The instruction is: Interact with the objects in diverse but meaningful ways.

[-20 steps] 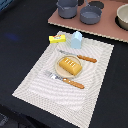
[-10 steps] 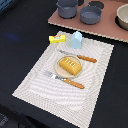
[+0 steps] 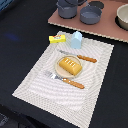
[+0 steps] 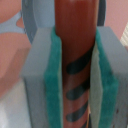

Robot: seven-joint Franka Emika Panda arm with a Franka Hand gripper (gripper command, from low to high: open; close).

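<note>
Two green-padded fingers (image 4: 54, 85) of the hand (image 4: 74, 80) pinch the dark-striped sausage (image 4: 75, 60). On the worktop's striped placemat (image 3: 95, 75), the bread loaf (image 3: 70, 65) lies central; yellow block (image 3: 57, 38) and blue carton (image 3: 76, 39) sit at its far edge.

- dark black bench (image 3: 22, 47); a pale striped fabric placemat (image 3: 95, 87) lies flat on it
- a pinkish-brown board (image 3: 107, 27) lies at the bench's far edge; a yellow rectangular block (image 3: 57, 38) overlaps the placemat's far corner
</note>
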